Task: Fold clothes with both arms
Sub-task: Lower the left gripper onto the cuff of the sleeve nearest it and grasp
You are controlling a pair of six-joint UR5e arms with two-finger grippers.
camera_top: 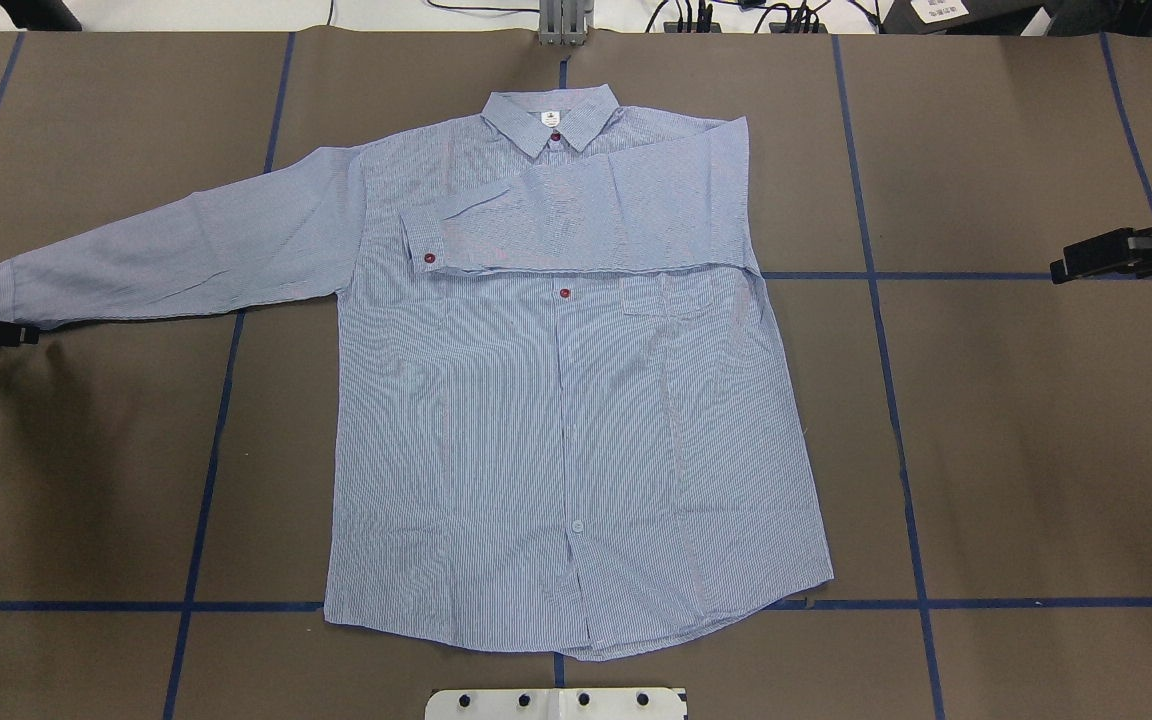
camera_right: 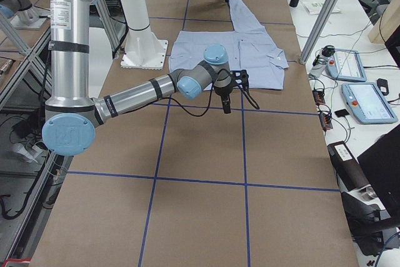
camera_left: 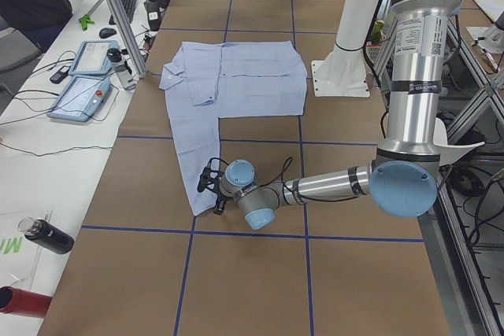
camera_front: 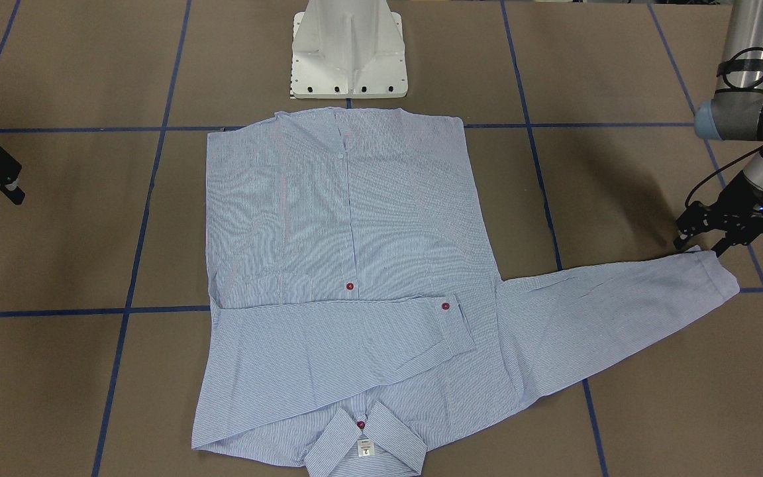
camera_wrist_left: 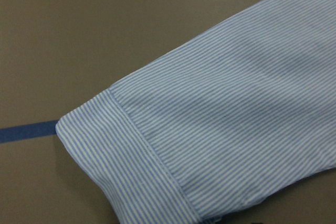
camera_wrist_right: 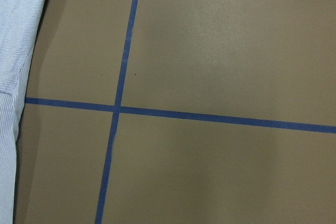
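Sleeve cuff just beside low, splayed left gripper.

A robotics lab: teach pendants, aluminium framing, tape-gridded table

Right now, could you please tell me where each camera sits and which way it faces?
Front-facing: across the table, facing the pedestal, steeply down on the shirt; left claw at right, right claw at left.
Overhead: behind the robot, looking forward and down; left claw on the left.
Exterior left: robot's left table end; left arm near.
Exterior right: opposite end; right arm near.
Left wrist: down on the sleeve cuff; no claw shows.
Right wrist: down on bare table, shirt edge; no claw.
Shared: front-facing and overhead both show the whole shirt, from opposite sides.
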